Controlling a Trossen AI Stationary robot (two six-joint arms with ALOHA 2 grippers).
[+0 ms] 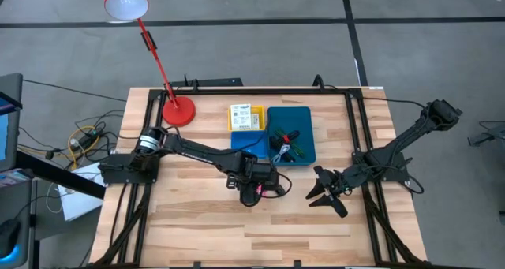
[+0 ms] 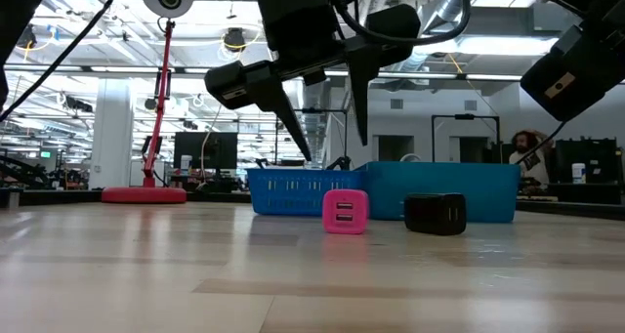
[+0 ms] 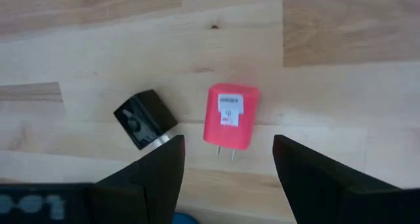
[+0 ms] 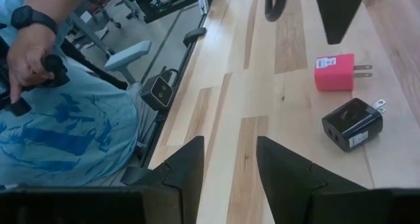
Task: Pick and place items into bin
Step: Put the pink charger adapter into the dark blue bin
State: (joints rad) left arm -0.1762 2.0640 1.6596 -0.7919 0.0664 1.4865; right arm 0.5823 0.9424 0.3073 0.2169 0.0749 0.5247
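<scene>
Pink charger [image 3: 230, 116] lies flat on the table [image 1: 197, 229], just beside a black charger [image 3: 145, 118], both near of the bin [image 1: 304, 155] and outside it. Left gripper [image 3: 227, 168] hangs above the pink piece, fingers spread wide and empty, straddling it. Right gripper [image 1: 326, 192] waits to the right, fingers parted, holding nothing. The teal compartment already contains several small items [image 1: 286, 143]; a white labelled box [image 1: 245, 117] sits in the yellow one.

Risk, as judged: the black charger sits close to one finger's path. A descent slightly off-centre could strike or trap it, or nudge the pink piece askew so the fingers close on a corner or its prongs.
</scene>
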